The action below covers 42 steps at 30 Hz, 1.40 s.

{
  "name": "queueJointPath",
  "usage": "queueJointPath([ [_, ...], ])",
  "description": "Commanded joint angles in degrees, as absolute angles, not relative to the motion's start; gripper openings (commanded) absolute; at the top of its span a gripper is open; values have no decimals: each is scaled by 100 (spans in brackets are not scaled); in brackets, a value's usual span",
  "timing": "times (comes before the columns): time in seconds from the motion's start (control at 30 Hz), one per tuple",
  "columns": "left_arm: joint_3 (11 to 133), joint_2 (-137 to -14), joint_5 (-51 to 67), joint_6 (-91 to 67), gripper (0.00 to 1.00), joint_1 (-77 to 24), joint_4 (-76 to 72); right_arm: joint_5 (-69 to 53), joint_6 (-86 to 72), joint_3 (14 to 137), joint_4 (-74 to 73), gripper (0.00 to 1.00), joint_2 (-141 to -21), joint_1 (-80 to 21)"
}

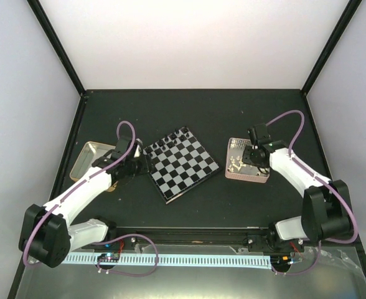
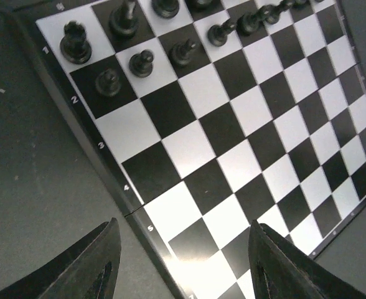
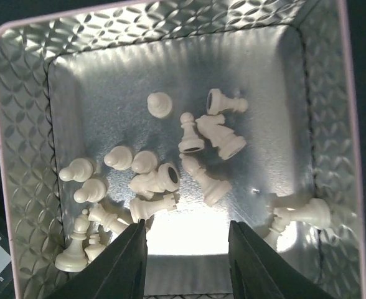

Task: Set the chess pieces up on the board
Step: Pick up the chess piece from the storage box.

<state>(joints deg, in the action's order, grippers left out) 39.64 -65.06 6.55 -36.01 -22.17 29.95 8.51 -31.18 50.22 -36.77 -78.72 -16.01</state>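
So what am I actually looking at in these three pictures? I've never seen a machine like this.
Two white robot arms are bolted to a dark table. The wide picture comes from a camera overhead; the other two from cameras on each arm's wrist. Between the arms lies a small black-and-white chessboard, with tiny black chess pieces standing along one edge. The left tool, a two-finger pincer, hovers open over the board's edge. The right tool hangs open above an embossed metal tin holding jumbled cream-white chess pieces. Neither tool holds anything.
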Motion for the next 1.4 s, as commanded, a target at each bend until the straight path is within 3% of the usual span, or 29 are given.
queueJointPath([
  [0.0, 4315, -6564, 876, -3432, 57, -2188, 3046, 486, -2713, 4936, -3371, 38, -8094, -1556],
  [0.73, 4372, -6752, 1054, -3354, 58, -2188, 2931, 514, -2410, 5686, -3079, 23, -9580, -1554],
  [1.0, 4366, -6703, 980, -3306, 58, -2188, 2939, 662, -2334, 5685, -2999, 9, -9567, -1564],
  [1.37, 4241, -6498, 776, -3320, 58, -2188, 2944, 1027, -2334, 5658, -3214, 6, -8779, -1936],
])
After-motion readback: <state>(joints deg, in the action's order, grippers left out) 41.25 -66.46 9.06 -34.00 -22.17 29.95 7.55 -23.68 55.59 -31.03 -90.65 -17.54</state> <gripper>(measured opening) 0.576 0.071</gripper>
